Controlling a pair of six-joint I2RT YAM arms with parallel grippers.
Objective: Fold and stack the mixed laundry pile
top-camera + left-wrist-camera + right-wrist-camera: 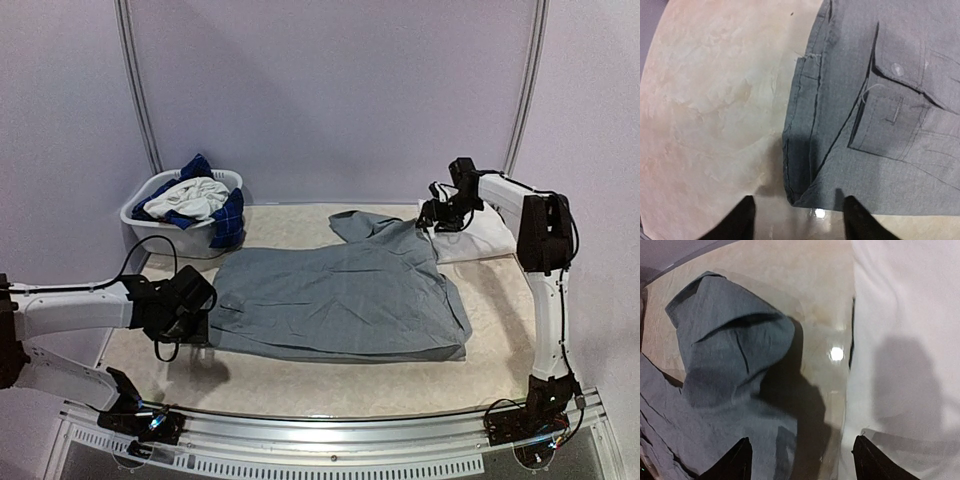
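At nine o'clock on the table (300,385), my spread left gripper (797,200) hangs by the mid-table flat grey cloth garment (340,295), right gripper (802,440) likewise spread; a shallow pinch could catch one layer only.

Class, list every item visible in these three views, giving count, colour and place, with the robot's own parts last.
grey garment: one, grey, spread flat mid-table.
white cloth: one, white, lying flat at the table's far right.
basket: one, white plastic, far left corner.
clothes in the basket: a heap of white and blue plaid pieces, count unclear.
table: one, beige marbled.
left gripper: one, black, open, at the garment's left edge.
right gripper: one, black, open, above where garment and white cloth meet.
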